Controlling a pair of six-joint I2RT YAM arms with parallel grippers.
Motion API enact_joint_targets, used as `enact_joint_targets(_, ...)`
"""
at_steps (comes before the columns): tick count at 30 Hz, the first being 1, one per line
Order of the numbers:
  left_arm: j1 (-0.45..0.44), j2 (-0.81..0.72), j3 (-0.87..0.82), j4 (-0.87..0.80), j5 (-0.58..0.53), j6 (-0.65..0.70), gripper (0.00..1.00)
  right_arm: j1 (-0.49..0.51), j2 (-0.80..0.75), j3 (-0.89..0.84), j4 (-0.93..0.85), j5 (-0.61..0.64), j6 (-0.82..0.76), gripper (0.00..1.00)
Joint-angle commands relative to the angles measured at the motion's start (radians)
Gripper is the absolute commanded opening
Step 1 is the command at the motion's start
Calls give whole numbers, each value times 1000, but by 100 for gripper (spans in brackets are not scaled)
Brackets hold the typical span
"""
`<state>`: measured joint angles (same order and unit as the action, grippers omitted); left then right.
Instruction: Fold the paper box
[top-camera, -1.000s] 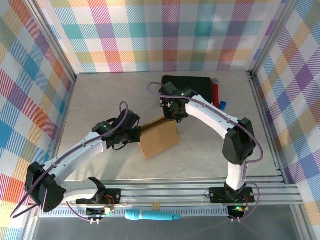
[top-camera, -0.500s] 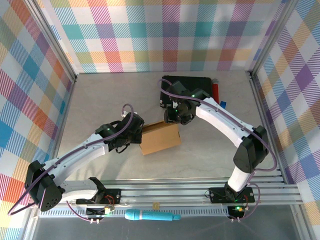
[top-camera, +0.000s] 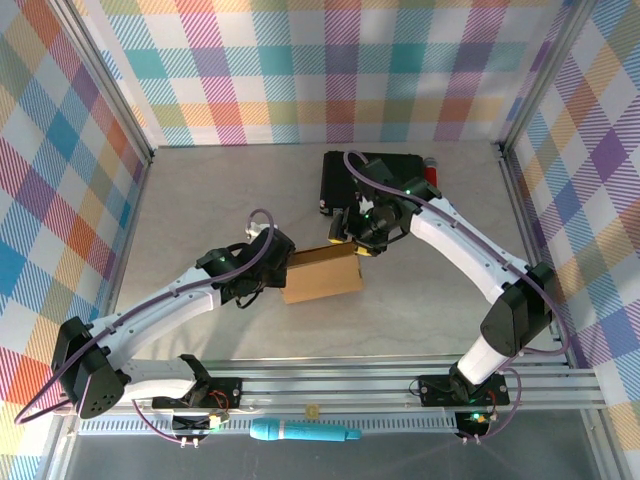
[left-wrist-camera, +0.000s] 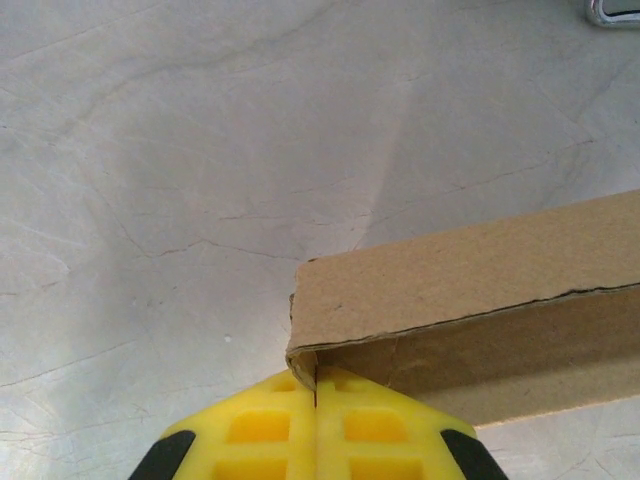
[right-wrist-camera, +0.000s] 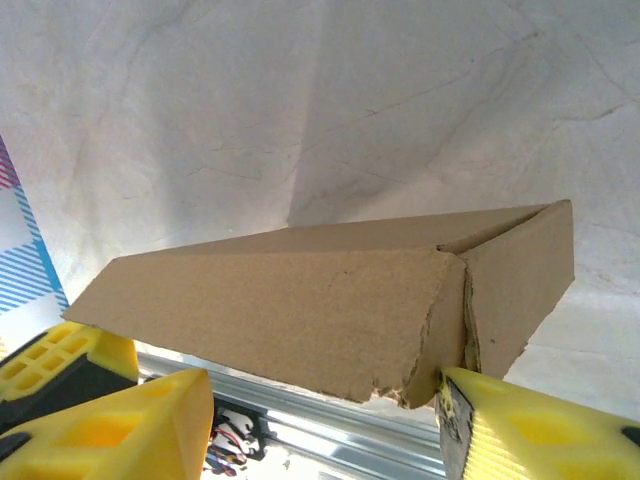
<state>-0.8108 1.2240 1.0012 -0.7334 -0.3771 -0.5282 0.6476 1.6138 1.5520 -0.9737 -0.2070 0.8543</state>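
The left fingers are pressed fully together, their tips touching the near corner of the paper box; whether any cardboard is pinched between them cannot be told. Compared with 1 second ago, they have moved a little to the right with the box. The paper box, open on one side, lies on the bench between the 2 sets of fingers. It was skewed before and now sits squarer to the bench edge. The right fingers, at the box's far right corner, have spread wide and grip nothing, though 1 touches the box's torn lower corner. Just behind them lies the black case.
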Motion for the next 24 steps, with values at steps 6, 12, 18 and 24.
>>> enact_joint_targets(6, -58, 32, 51, -9, -64, -47, 0, -46, -112, -135, 76, -69, 184, 65)
enact_joint_targets(12, -85, 45, 71, -35, -112, -65, 0, -73, -120, -164, 28, -71, 163, 64)
enact_joint_targets(18, -100, 45, 70, -44, -131, -87, 0, -103, -203, -275, 142, -134, 247, 68)
enact_joint_targets(24, -124, 45, 52, -35, -144, -111, 0, -122, -257, -460, 469, -249, 461, 74)
